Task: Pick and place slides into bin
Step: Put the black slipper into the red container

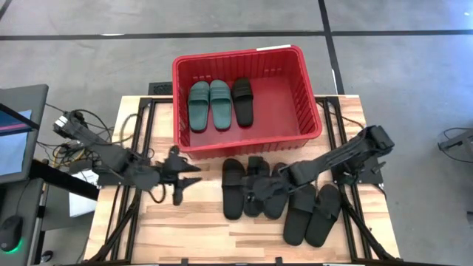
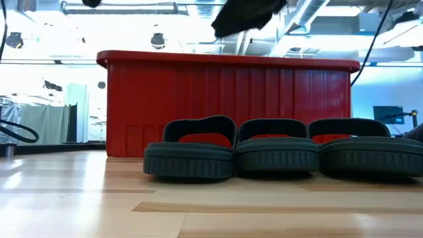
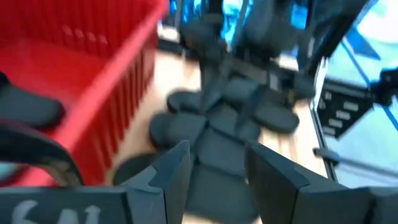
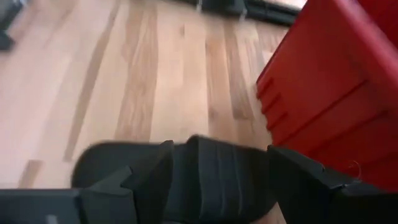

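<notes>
The red bin (image 1: 236, 58) stands at the table's far middle. On its floor lie a dull green pair of slides (image 1: 210, 105) and one black slide (image 1: 242, 100), soles down. Several black slides (image 1: 233, 188) lie on the wooden table just in front of the bin (image 2: 231, 99). My right gripper (image 1: 259, 185) hovers open above them, its fingers high over one black slide without touching it. My left gripper (image 1: 191, 176) hangs open and empty over the table, left of the slides (image 3: 217, 124).
Bare wood lies left of the slides and along the table's near edge (image 1: 185, 229). The bin's ribbed near wall (image 3: 93, 87) stands close behind the slides. Cables and a monitor (image 1: 15, 133) sit off the table's left side.
</notes>
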